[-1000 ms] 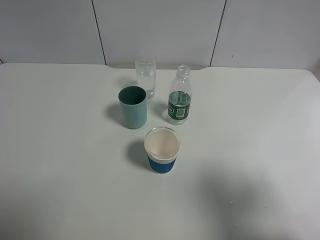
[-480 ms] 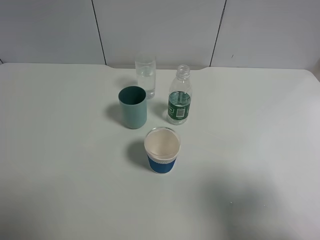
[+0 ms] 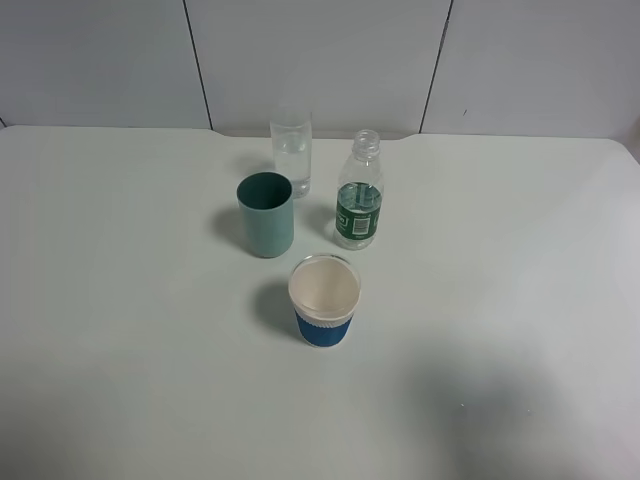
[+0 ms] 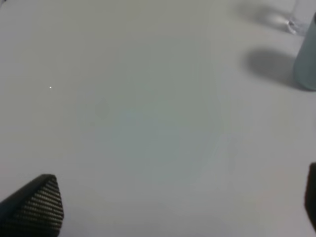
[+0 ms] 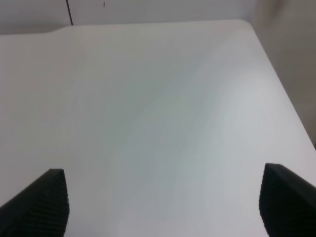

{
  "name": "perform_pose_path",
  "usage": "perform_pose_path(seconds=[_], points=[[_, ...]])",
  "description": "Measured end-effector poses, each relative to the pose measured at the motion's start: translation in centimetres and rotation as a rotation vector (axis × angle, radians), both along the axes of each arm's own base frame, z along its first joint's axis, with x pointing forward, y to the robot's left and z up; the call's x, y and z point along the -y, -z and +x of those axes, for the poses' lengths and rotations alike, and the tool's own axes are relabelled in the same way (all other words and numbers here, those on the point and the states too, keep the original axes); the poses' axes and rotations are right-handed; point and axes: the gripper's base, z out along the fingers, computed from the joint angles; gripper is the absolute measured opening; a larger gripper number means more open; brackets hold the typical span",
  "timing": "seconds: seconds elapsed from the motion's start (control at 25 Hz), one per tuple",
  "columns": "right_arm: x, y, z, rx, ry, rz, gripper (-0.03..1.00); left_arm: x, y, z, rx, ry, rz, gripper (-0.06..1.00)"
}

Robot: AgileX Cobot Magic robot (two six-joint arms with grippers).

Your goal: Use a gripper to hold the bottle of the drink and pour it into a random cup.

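Note:
The clear bottle (image 3: 359,191) with a dark green label stands upright and uncapped at the table's back middle. The tall clear glass cup (image 3: 291,151) stands just to its left and farther back. Neither arm shows in the exterior view. In the left wrist view my left gripper (image 4: 180,205) is open and empty over bare table, one fingertip (image 4: 37,205) at each lower corner. In the right wrist view my right gripper (image 5: 165,205) is open and empty over bare table, its fingertips (image 5: 42,202) wide apart.
A teal opaque cup (image 3: 266,214) stands in front of the glass; its edge shows in the left wrist view (image 4: 307,59). A white paper cup with a blue sleeve (image 3: 324,300) stands nearest the front. The white table (image 3: 120,300) ends at a grey wall behind.

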Motion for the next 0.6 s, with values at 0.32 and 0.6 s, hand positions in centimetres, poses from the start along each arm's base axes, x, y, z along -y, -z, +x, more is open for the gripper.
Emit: perform_pose_path(seconds=[0.32,0.6], points=[[0.0,1.7,0.7,-0.065,0.0,0.003,0.77,0.0,0.0,0.0,0.0,0.0,0.0,0.99],[-0.1,1.7,0.7,-0.065,-0.011,0.019,0.77,0.0,0.0,0.0,0.0,0.0,0.0,0.99]])
